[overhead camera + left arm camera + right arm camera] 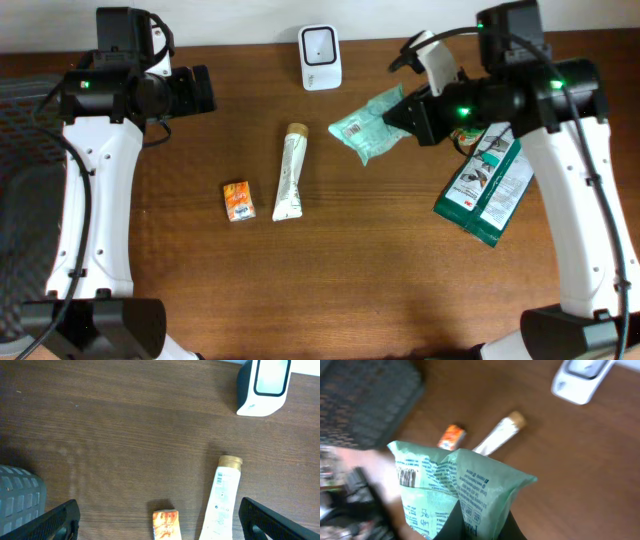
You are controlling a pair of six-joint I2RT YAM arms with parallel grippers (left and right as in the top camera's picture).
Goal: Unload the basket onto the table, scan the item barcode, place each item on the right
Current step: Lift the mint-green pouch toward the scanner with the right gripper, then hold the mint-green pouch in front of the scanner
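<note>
Right end effector (401, 113) pinches green packet (365, 128) above brown wooden table (200, 280).

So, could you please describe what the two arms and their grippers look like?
The left arm and right arm have white shells, black joint housings, green indicator lights and black cables alongside. The gripper fingers are black.

No legible words; only a barcode (406, 477) on the pale green pouch (470, 495)
</note>
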